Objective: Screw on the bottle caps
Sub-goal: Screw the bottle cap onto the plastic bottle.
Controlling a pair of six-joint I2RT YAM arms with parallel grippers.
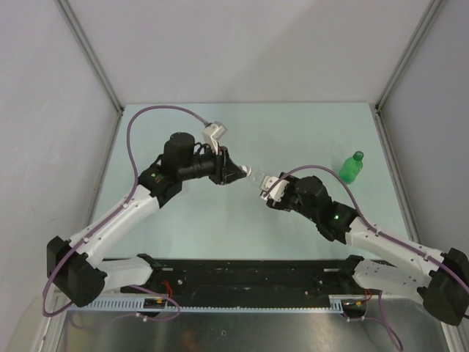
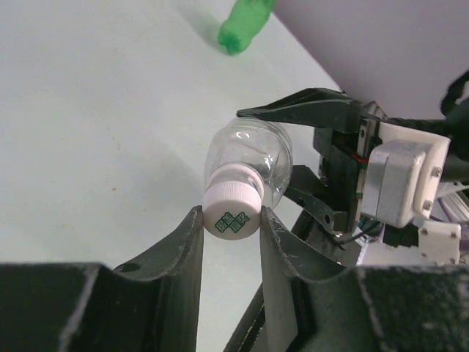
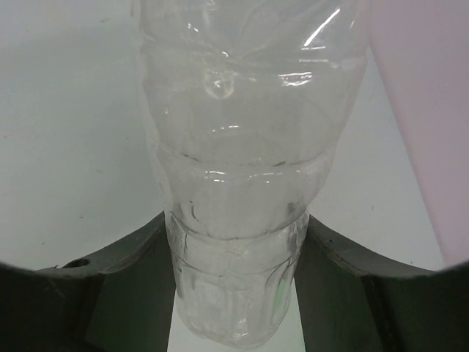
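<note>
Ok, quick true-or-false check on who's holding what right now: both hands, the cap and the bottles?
1. The left hand pinches the white cap between its fingers. True.
2. The green bottle sits on the table, apart from both hands. True.
3. The right hand holds the green bottle. False: it grips the clear bottle around its body.
4. The white cap lies loose on the table. False: it sits on the clear bottle's neck.
</note>
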